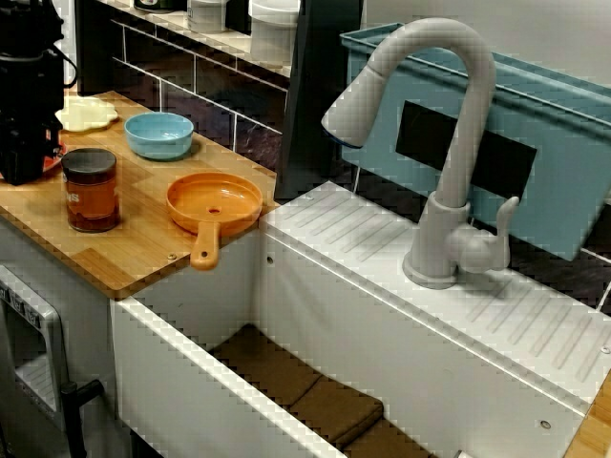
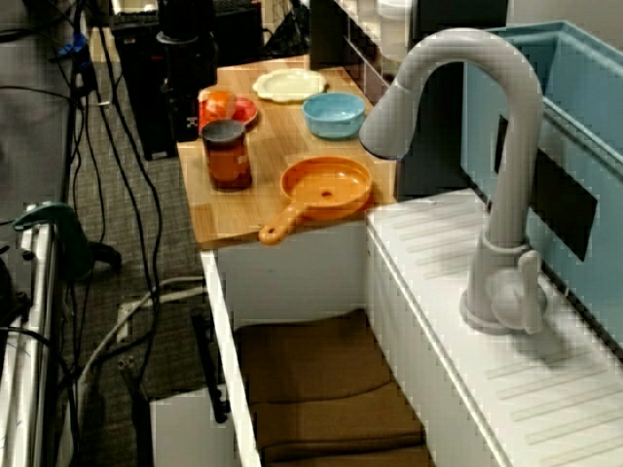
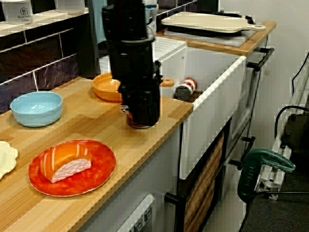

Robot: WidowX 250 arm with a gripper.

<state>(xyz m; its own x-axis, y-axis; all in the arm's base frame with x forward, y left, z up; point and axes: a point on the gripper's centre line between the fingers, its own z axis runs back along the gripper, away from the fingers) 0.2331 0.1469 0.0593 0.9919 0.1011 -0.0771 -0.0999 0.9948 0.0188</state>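
On the counter (image 1: 143,239) I see a bare strip of wood between the jar (image 1: 91,189) and the orange pan (image 1: 214,202), open from above. The pan's handle (image 1: 203,250) pokes out to the counter's edge. The blue bowl (image 1: 158,135) sits behind that strip, close to the tiled wall (image 1: 215,105). In the view along the counter, the red plate (image 3: 104,166) fills the near end, with bare wood between it and the bowl. Beside the pan the sink (image 1: 382,353) drops away open, but the tall faucet (image 1: 449,143) arches over its back ledge.
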